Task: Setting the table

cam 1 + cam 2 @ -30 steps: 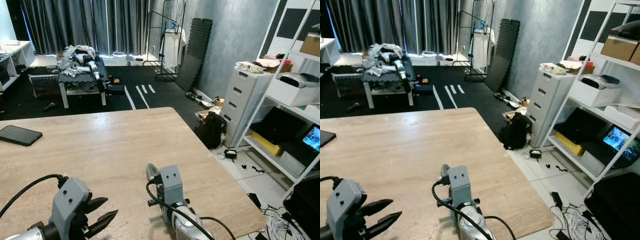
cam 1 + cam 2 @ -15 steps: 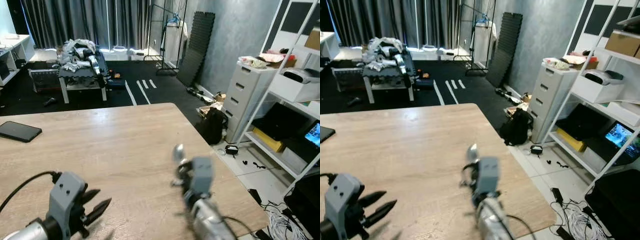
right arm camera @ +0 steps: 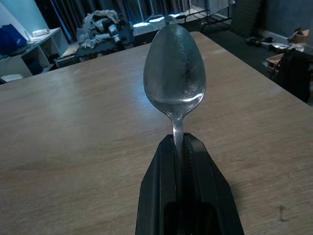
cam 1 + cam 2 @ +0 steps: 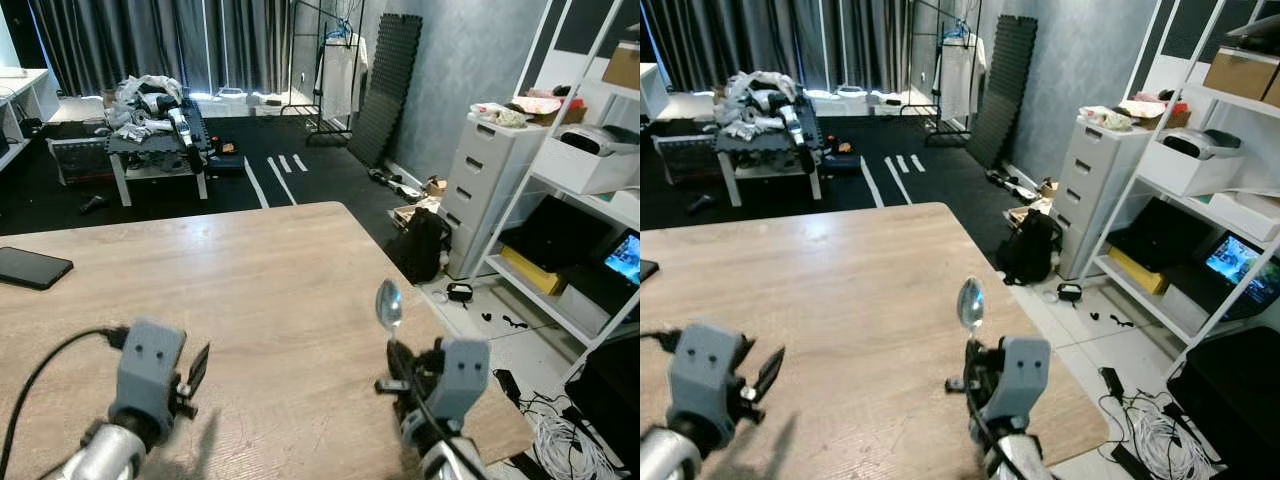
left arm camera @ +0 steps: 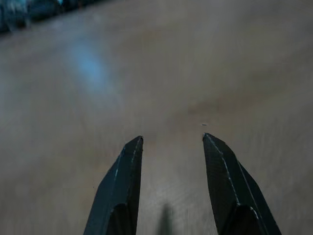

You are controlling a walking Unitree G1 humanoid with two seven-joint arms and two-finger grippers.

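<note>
While the right gripper (image 3: pixel 179 147) pinches its handle, the spoon (image 4: pixel 388 304) stands upright, bowl uppermost, over the wooden table (image 4: pixel 260 290) near the table's right-hand edge. We note the two black fingers (image 3: pixel 200 171) pressed flat together on the thin stem just below the bowl, with no gap between them other than the stem itself. The bowl is bare metal and points toward the far side of the table.

Table edges: the right edge runs close beside the right gripper, and the front right corner lies just beyond its wrist. Past that edge the floor drops to pale tiles with a black backpack (image 4: pixel 420 255), loose cables (image 4: pixel 1150 440) and a white shelving unit (image 4: pixel 590 200). The far edge meets a dark floor with a low bench (image 4: pixel 155 150) heaped with clothes. We see broad bare wood between the two arms and toward the far edge.

A black phone (image 4: pixel 33 267) lies flat near the table's left side, well apart from both grippers.

The left gripper (image 5: pixel 172 139) hovers low over the table on the robot's left. Its fingers (image 5: pixel 122 181) are spread moderately, with only wood grain between the tips; we see nothing held. Whether the tips touch the surface we cannot tell.
</note>
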